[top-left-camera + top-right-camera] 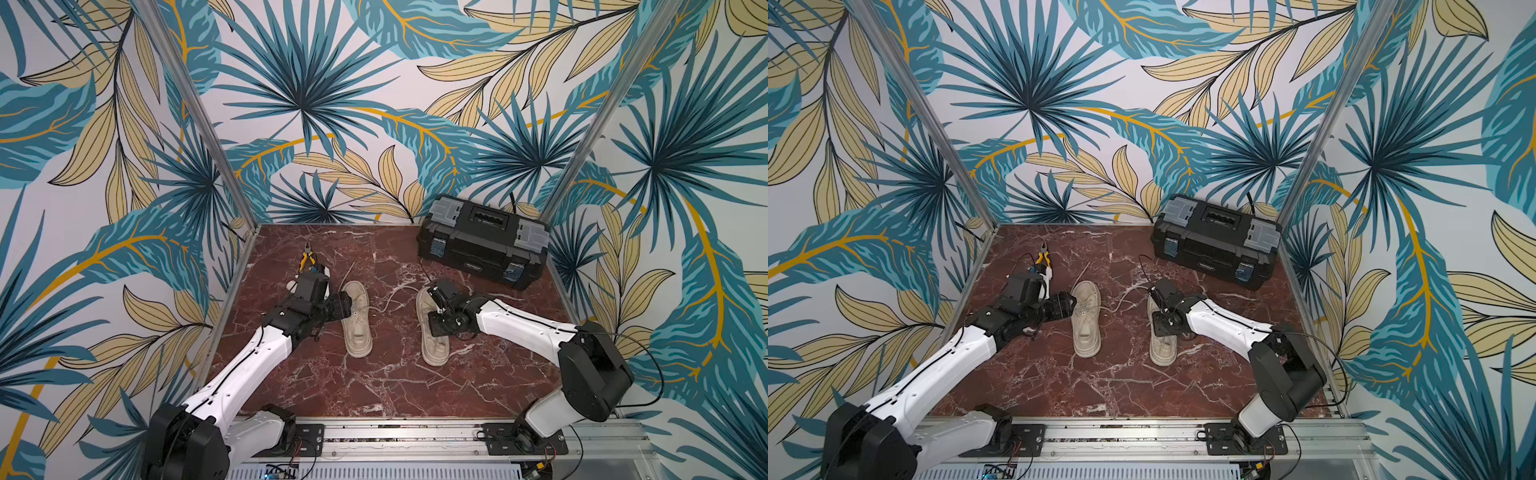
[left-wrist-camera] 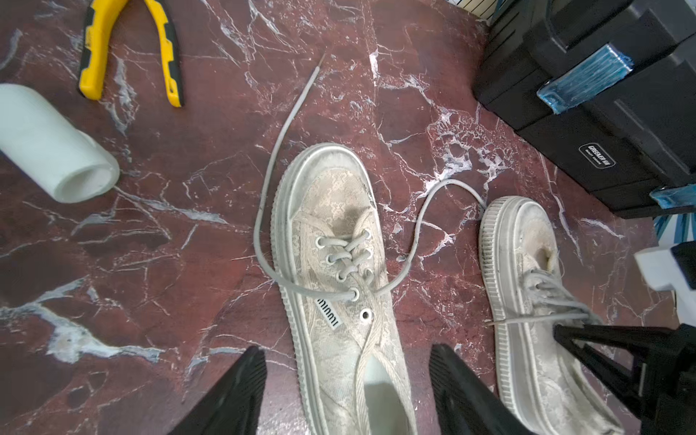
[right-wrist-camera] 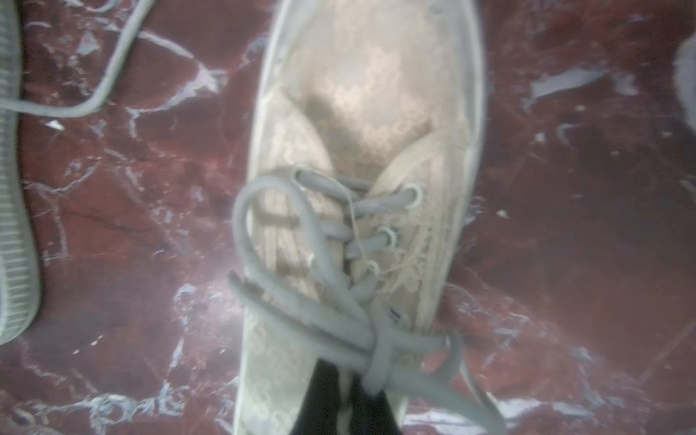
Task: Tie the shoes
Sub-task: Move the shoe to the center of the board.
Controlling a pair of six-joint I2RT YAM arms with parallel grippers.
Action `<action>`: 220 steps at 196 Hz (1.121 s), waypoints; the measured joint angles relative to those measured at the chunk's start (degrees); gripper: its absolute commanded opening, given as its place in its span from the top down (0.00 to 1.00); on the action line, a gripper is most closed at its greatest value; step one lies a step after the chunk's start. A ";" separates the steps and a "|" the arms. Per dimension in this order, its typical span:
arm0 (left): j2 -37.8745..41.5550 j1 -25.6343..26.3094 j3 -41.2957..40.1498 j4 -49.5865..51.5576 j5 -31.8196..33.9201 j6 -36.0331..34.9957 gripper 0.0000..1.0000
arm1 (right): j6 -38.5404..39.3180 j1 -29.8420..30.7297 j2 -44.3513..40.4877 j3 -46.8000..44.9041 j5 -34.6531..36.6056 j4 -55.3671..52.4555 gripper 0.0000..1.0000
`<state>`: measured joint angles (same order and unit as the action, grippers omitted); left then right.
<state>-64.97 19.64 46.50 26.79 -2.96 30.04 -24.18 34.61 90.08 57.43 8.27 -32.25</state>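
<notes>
The shoes sit side by side mid-table, toes pointing far. The left shoe [image 1: 356, 322] is untied. Its laces [image 2: 265, 196] run loose from the eyelets, one trailing far and left, the other looping right until it reaches the right shoe's toe. The right shoe [image 1: 434, 353] already has a bow [image 3: 339, 327], with the loops lying a bit messy across the tongue.

Our right gripper [image 3: 342, 391] is pressed together right at that bow's knot. The wrist view is blurry, so we can't tell if a strand is actually caught between the jaws. Our left gripper [image 2: 346, 357] hangs over the left shoe's opening with the jaws spread wide, one on each side of the shoe, holding nothing.

Our read is that the right bow is about done and the left shoe is up next. To do that well, we'd go for the left-hand lace partway along, where it lies flat on the table [image 1: 395, 395], not up at the eyelet. We'd come straight down and close only once the strand sits between the jaws. We'd keep the pull light so the shoe doesn't skid. If the right gripper does have a strand, we'd release it gently so the bow doesn't pull open.

Further out there are pliers [image 2: 92, 52] and a white roll [image 2: 56, 147] on the far left and a toolbox [image 1: 484, 241] on the far right. None of them touch the laces.
</notes>
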 measured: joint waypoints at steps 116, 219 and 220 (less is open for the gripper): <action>-10.99 3.85 -0.63 -0.46 -4.52 -1.55 0.27 | 7.58 -8.46 -10.86 1.40 6.40 -13.51 0.61; -14.88 7.45 -0.59 0.59 1.88 -1.38 0.50 | 15.54 -4.87 13.09 25.46 0.26 -9.99 0.54; -14.88 7.48 -0.59 0.57 1.97 -1.29 0.50 | 15.67 -4.87 13.57 25.77 0.20 -9.81 0.54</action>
<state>-79.85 27.11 45.91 27.35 -0.99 28.75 -8.51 29.74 103.66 83.20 8.47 -42.06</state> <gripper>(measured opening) 0.547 0.455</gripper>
